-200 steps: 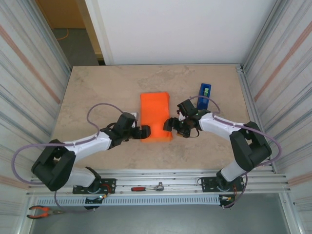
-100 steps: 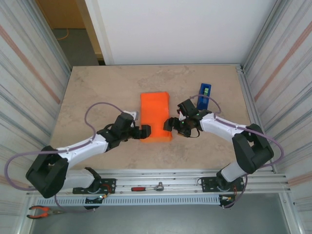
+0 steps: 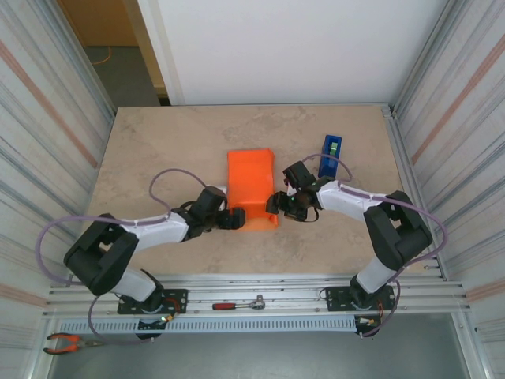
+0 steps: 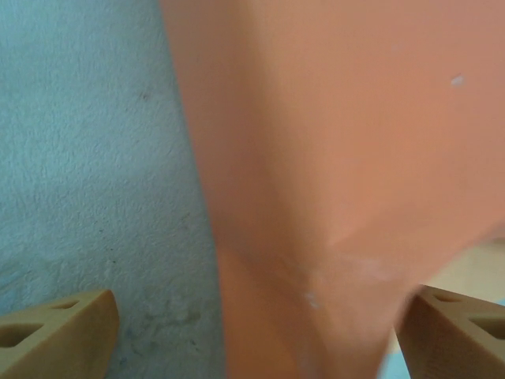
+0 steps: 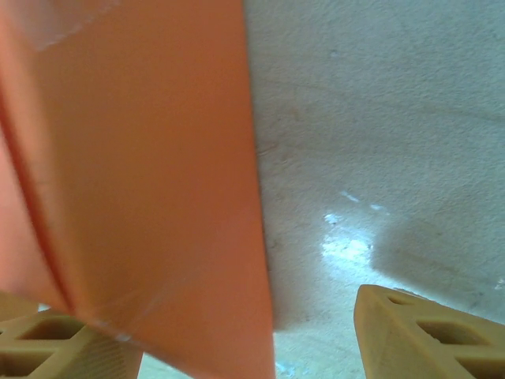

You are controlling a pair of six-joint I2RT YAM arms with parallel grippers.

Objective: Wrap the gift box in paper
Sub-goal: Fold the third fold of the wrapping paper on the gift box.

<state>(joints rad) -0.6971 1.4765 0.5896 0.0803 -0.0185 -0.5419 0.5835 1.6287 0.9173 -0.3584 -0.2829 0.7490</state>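
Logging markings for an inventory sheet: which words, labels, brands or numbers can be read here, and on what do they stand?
No text can be read in these views.
The orange paper: plain, no print.
The blue tape dispenser: a small green patch on it, too small to tell if it bears writing.
The red-handled ratchet at the near rail: too small to show any marking.

Left gripper [image 3: 234,219] moves in: paper [image 3: 251,178] near-left corner now sits between its fingers, pushed inward, creased just ahead of them.
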